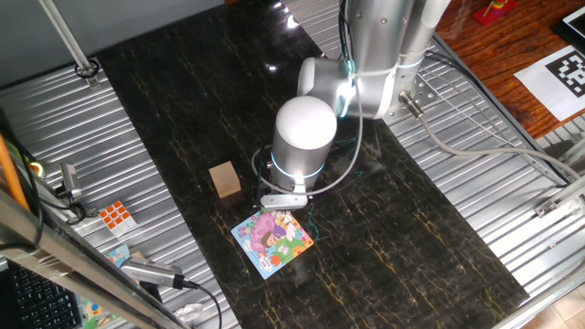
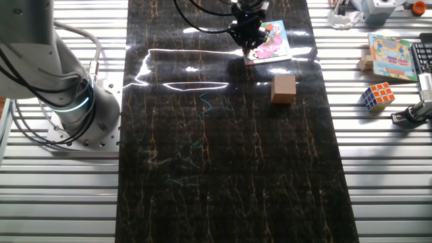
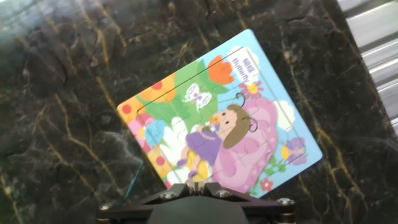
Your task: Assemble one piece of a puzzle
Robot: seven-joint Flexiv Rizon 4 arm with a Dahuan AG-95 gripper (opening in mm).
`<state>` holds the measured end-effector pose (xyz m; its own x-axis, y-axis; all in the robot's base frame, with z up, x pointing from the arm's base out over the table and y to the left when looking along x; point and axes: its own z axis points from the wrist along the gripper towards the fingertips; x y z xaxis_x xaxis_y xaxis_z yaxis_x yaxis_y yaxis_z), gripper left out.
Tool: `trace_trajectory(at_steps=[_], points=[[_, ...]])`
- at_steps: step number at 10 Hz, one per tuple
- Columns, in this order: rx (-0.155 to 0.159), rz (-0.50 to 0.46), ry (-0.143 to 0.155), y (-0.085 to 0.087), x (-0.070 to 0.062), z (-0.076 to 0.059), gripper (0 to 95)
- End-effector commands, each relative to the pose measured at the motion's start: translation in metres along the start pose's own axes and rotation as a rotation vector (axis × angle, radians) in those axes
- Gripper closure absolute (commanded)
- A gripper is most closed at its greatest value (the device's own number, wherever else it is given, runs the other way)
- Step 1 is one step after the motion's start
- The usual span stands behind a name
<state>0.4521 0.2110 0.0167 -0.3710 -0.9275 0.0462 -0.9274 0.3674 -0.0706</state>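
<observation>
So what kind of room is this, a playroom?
More likely a robot lab: the robot arm is bolted onto a ribbed metal bench, and a printed marker tag lies nearby. The puzzle is just its test toy.

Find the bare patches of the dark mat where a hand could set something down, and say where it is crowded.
The mat is bare from the tan wooden cube to the end away from the puzzle, a broad open stretch. It is crowded at the other end: the puzzle lies there with the gripper right over its edge, the cube just beside them.
</observation>
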Motion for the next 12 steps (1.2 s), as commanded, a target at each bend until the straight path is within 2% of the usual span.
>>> trace_trajectory(at_steps=[1,8,10,12], points=[[0.004,-0.001,-0.002,0.0003,-0.0004,-0.0002,95.0],[0.005,0.019,-0.020,-0.0020,-0.0020,0.0059,95.0],[0.002,0.017,-0.018,-0.0029,-0.0033,0.0037,95.0],[0.001,0.017,-0.004,-0.0007,-0.0040,-0.0035,95.0]])
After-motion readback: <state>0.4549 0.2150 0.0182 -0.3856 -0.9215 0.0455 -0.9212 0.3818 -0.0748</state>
